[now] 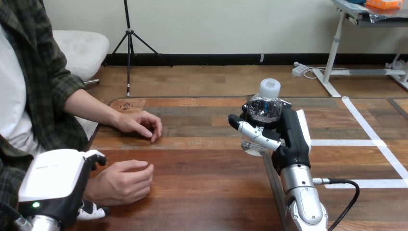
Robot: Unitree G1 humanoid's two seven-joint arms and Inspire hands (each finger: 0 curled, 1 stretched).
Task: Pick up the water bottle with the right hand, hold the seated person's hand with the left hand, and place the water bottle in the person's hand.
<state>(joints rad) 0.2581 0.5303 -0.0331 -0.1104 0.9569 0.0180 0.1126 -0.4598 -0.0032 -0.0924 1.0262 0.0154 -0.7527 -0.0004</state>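
A clear water bottle [264,109] with a white cap stands upright in my right hand [288,137], whose fingers and thumb curl round its lower half, a little above the wooden table [202,192] right of centre. At the lower left, my left hand [53,180] is at the wrist of the person's nearer hand [120,182]. Its fingers lie over the wrist and its thumb shows beneath it. That hand of the person rests on the table, loosely curled and holding nothing. The bottle is well apart from it, to the right.
The person's other hand [139,124] rests palm down on the table farther back at the left. White tape lines [370,126] cross the table's right part. The table's far edge runs just behind the bottle.
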